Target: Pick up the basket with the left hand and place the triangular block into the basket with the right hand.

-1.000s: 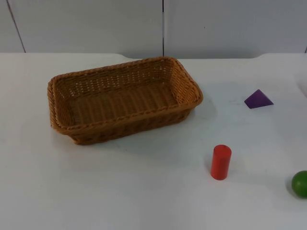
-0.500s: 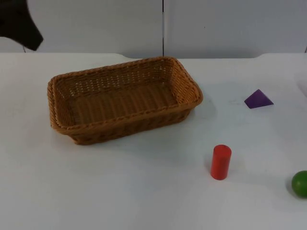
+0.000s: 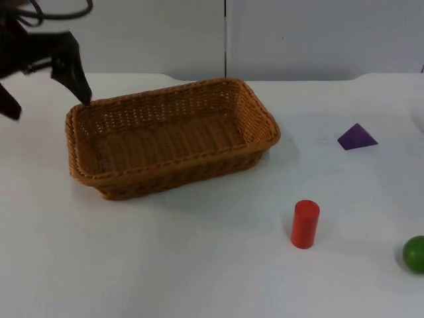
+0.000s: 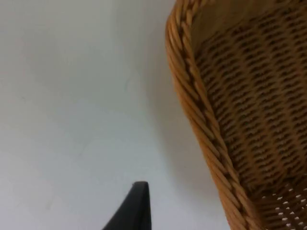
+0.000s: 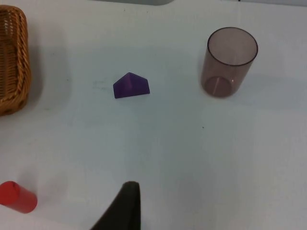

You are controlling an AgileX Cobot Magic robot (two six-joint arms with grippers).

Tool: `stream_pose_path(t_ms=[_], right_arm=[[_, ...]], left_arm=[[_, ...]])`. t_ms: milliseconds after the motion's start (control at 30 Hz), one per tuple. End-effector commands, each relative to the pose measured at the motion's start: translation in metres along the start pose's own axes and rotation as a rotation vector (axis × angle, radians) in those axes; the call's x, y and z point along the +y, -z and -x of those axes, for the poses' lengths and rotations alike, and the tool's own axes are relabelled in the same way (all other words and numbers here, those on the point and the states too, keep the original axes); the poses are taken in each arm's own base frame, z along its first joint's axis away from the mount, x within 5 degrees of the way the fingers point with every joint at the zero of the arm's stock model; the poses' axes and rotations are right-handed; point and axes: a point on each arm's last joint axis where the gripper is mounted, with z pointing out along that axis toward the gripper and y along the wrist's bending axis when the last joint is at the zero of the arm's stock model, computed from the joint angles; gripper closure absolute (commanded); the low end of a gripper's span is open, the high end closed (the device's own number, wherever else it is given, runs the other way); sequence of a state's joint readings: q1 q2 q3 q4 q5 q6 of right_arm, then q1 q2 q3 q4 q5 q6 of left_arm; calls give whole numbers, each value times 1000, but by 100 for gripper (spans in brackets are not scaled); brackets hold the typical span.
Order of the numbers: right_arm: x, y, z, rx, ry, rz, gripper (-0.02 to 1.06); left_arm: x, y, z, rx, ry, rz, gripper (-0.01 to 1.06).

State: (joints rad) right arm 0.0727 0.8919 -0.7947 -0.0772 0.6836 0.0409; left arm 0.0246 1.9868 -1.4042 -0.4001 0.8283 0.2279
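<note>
The brown wicker basket (image 3: 175, 159) lies empty on the white table, left of centre. My left gripper (image 3: 46, 103) hangs open at the basket's far left corner, one finger (image 3: 81, 89) just above the rim and the other out over the table. The left wrist view has the basket's braided rim (image 4: 201, 110) close beside a black fingertip (image 4: 135, 211). The purple triangular block (image 3: 356, 137) rests on the table at the right, well apart from the basket. In the right wrist view the block (image 5: 131, 86) lies ahead of my right gripper (image 5: 125, 211), untouched.
A red cylinder (image 3: 305, 224) stands upright in front of the basket's right end. A green ball (image 3: 415, 254) sits at the table's near right edge. A clear brownish cup (image 5: 231, 61) stands beside the block. The grey partition wall (image 3: 298, 36) closes the back.
My left arm has come in from the upper left and dropped toward the basket's far left corner with its fingers spread. Basket, block, cylinder and ball have not moved.
</note>
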Motion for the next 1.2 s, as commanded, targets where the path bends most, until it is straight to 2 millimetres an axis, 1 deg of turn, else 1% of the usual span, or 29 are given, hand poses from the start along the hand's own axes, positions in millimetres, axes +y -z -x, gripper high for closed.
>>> stream_pose_path(t_ms=[0, 33, 67, 133, 200, 233, 333, 367, 433, 500, 600, 633, 667, 733, 800, 833, 867, 933, 967, 1067, 1133, 1167], right_arm=[[-1, 1, 2, -13, 3, -2, -1], [-1, 1, 2, -13, 3, -2, -1], [-1, 1, 2, -13, 3, -2, -1], [-1, 1, 2, -13, 3, -2, -1], [-1, 1, 2, -13, 3, -2, -1], [-1, 1, 2, -13, 3, -2, -1], [-1, 1, 2, -15, 3, -2, -1], [-1, 1, 2, -15, 3, -2, -1], [-1, 1, 3, -21, 3, -2, -1], [-1, 1, 3, -21, 3, -2, -1], [-1, 1, 3, -21, 3, -2, -1], [-1, 1, 3, -21, 3, -2, -1], [-1, 1, 3, -21, 3, -2, -1], [-1, 1, 3, -21, 3, -2, -1], [-1, 1, 3, -21, 3, -2, -1], [-1, 1, 3, -21, 3, -2, -1], [-1, 1, 3, -21, 3, -2, -1], [-1, 1, 3, -21, 3, -2, -1], [-1, 1, 3, -21, 3, -2, -1], [-1, 1, 3, -23, 3, -2, -1], [-1, 1, 3, -23, 3, -2, -1], [-1, 1, 3, -23, 3, -2, -1]], left_arm=[[0, -9, 3, -10, 40, -20, 11], [2, -18, 2, 5, 58, -27, 15], [2, -18, 2, 5, 58, -27, 15], [6, -33, -1, 35, 78, -31, 21], [12, -52, -4, 69, 100, -31, 22], [12, -52, -4, 69, 100, -31, 22], [13, -70, -7, 81, 129, -49, 22], [13, -70, -7, 81, 129, -49, 22], [9, -82, -8, 83, 121, -43, 22], [9, -84, -9, 85, 121, -42, 22], [4, -100, -15, 119, 119, -47, 22], [3, -105, -17, 130, 129, -53, 24], [3, -105, -17, 130, 129, -53, 24], [3, -112, -18, 139, 149, -62, 38], [4, -113, -19, 142, 150, -62, 60], [4, -113, -19, 142, 150, -62, 60], [4, -113, -19, 142, 152, -62, 70], [4, -112, -17, 120, 167, -57, 97], [4, -112, -15, 107, 175, -53, 105], [3, -108, -12, 79, 222, -54, 105], [-1, -97, -8, 49, 242, -56, 105], [-3, -89, -6, 32, 261, -59, 105]])
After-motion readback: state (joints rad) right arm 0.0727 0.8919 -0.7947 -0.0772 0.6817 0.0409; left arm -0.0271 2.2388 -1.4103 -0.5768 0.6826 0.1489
